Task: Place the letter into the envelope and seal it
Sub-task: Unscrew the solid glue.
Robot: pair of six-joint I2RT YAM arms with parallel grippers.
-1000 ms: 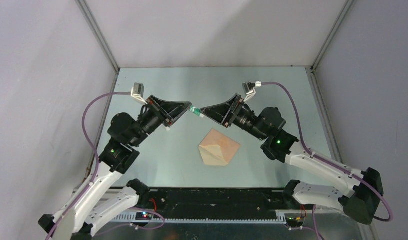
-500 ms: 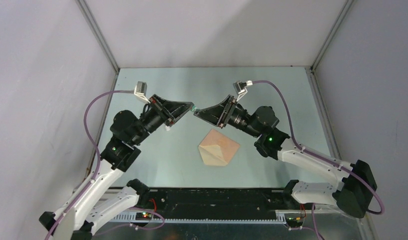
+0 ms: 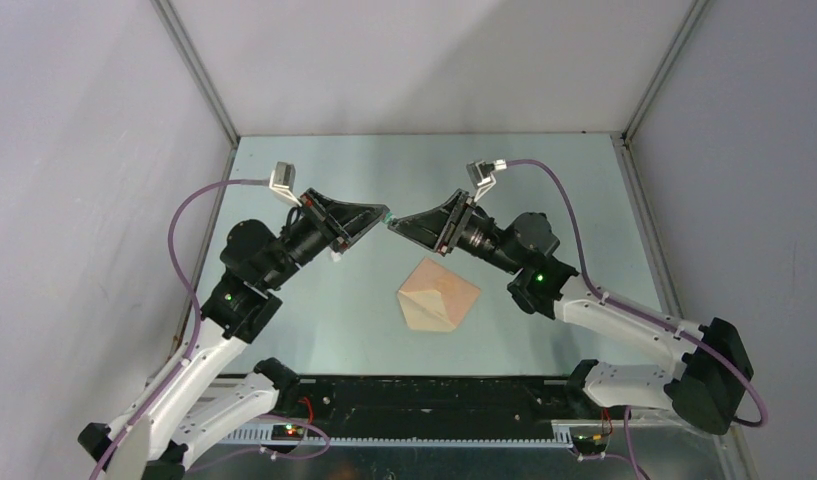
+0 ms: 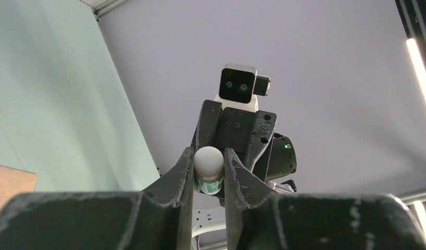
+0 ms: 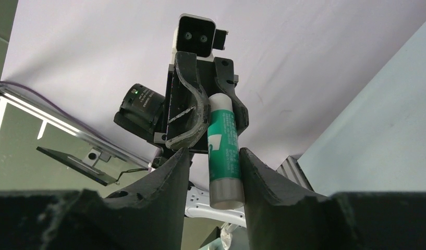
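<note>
Pale green tabletop (image 3: 414, 165) under two raised arms. Above it, left gripper (image 3: 379, 214) and right gripper (image 3: 394, 222) meeting tip to tip, well apart from the paper below.

Flat on the tabletop, just nearer than the meeting tips, the envelope (image 3: 439, 297): turned corner-on, paler toward its near side, flap apparently not yet stuck down. No separate view of the letter; probably already inside.

Spanning both grippers, a green glue stick (image 5: 222, 140). Closed narrowly on its white cap end, the left fingers (image 4: 182, 177). Set slightly wider than the green body, the right fingers (image 5: 174, 172), touching on one side, with a slit of background showing on the other.

Step in hand, by judgement: readying the glue for sealing, either hand-over or uncapping, not distinguishable here. Called for next: a secure hold by one gripper, cap off, then descent to the flap edge.
</note>
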